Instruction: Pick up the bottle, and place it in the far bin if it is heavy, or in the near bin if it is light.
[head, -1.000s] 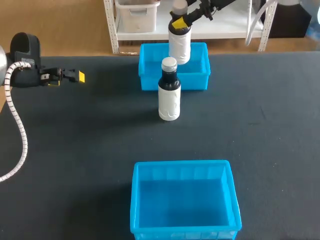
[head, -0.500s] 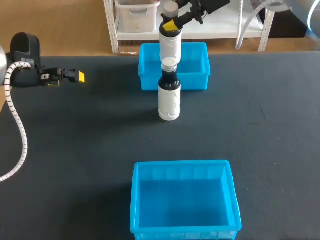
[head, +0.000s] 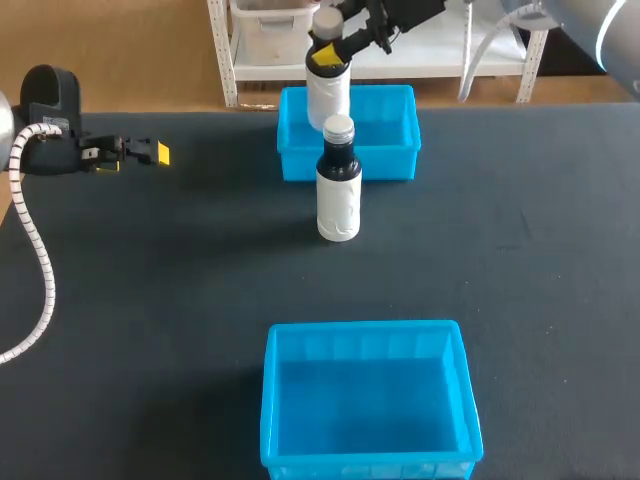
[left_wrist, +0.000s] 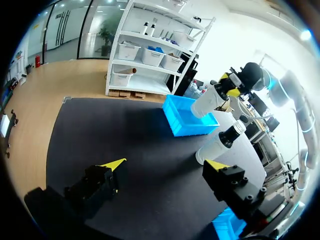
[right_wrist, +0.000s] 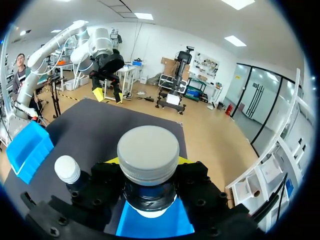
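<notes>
White-labelled standing bottle (head: 338, 205) just before far bin (head: 390, 162); held bottle (head: 327, 95) above bin.

standing bottle (head: 338, 195) lies between near bin (head: 272, 400) and far bin (head: 395, 162), held bottle (head: 327, 92) above latter.

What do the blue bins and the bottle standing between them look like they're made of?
Far bin and near bin: probably moulded plastic, uniform bright blue, slight sheen, thin walls. Standing bottle: dark body, glass or plastic, hard to tell; white wrap label, paper or film; pale cap. The held bottle in the right gripper looks alike.
</notes>
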